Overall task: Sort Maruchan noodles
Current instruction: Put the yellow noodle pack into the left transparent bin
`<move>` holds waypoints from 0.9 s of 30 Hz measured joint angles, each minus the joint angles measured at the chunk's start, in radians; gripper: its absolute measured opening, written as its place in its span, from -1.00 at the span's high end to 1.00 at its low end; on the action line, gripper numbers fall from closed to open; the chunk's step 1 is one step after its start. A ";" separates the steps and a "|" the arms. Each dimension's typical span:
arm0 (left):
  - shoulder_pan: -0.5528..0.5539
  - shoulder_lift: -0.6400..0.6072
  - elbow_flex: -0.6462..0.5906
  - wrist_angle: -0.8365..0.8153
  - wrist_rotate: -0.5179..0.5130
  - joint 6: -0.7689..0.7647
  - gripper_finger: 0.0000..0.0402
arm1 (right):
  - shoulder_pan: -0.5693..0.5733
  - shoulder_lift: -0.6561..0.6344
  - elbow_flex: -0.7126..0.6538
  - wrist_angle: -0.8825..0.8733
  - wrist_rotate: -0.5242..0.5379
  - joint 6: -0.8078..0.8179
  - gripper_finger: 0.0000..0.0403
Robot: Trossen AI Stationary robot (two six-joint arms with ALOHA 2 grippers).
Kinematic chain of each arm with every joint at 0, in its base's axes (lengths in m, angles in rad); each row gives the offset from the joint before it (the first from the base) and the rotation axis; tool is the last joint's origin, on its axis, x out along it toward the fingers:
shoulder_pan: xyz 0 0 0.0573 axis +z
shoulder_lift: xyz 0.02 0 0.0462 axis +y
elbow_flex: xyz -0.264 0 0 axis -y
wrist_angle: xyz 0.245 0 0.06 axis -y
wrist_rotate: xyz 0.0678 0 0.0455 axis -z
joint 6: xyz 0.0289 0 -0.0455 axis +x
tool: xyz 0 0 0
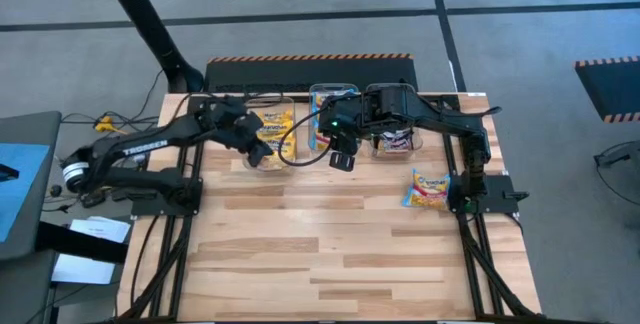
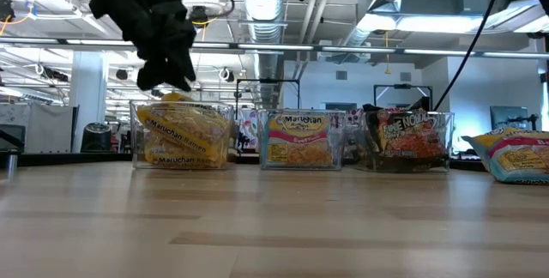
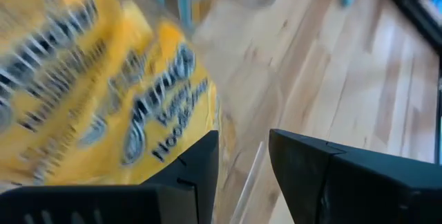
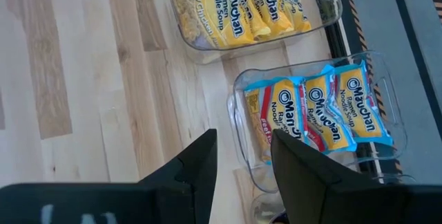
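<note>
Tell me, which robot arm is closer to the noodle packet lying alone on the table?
The right one. The loose packet lies beside the right arm's base, with the right gripper by the middle bin. The left gripper is farther, over the yellow packets' bin.

Left arm reaches in from its base at the table's left edge, elbow bent, forearm stretched toward the far side. Its left gripper (image 1: 262, 147) hangs there, pointed downward, and the low view shows it (image 2: 167, 76) raised off the table. In the left wrist view the two dark fingers (image 3: 186, 169) stand apart with a clear gap and nothing between them.

Right arm rises from its base at the right edge and folds across toward the middle of the far side. The right gripper (image 1: 343, 158) hovers there, fingers (image 4: 200, 169) parted and empty, wrist angled down at the table.
</note>
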 joint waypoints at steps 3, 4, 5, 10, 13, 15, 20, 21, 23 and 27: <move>0.000 0.066 0.000 -0.003 0.026 -0.007 0.42 | 0.000 0.000 0.000 0.000 0.000 0.001 0.21; 0.000 0.081 0.000 -0.006 0.035 -0.007 0.42 | 0.000 0.000 0.000 0.000 0.000 0.001 0.21; 0.000 0.094 0.000 -0.006 0.040 -0.008 0.42 | 0.000 0.000 0.000 0.000 0.000 0.001 0.21; -0.004 0.117 0.000 -0.021 0.057 -0.014 0.42 | 0.000 0.000 0.000 0.000 0.000 0.001 0.21; -0.006 0.117 0.000 -0.086 0.038 -0.018 0.42 | 0.000 0.000 0.000 0.000 0.000 0.001 0.21; -0.008 0.122 0.000 -0.118 0.030 -0.020 0.42 | 0.000 0.000 0.000 0.000 0.000 0.001 0.21; -0.008 0.126 0.000 -0.133 0.032 -0.031 0.42 | 0.000 0.000 0.000 0.001 0.000 0.000 0.21; -0.008 0.133 0.000 -0.132 0.032 -0.034 0.42 | 0.000 0.000 0.000 0.002 0.000 0.000 0.21; -0.008 0.149 0.000 -0.136 0.036 -0.033 0.42 | 0.000 0.000 0.000 0.005 0.000 0.000 0.21; -0.008 0.219 0.002 -0.131 0.048 -0.022 0.42 | 0.000 0.000 0.000 0.008 0.000 0.000 0.21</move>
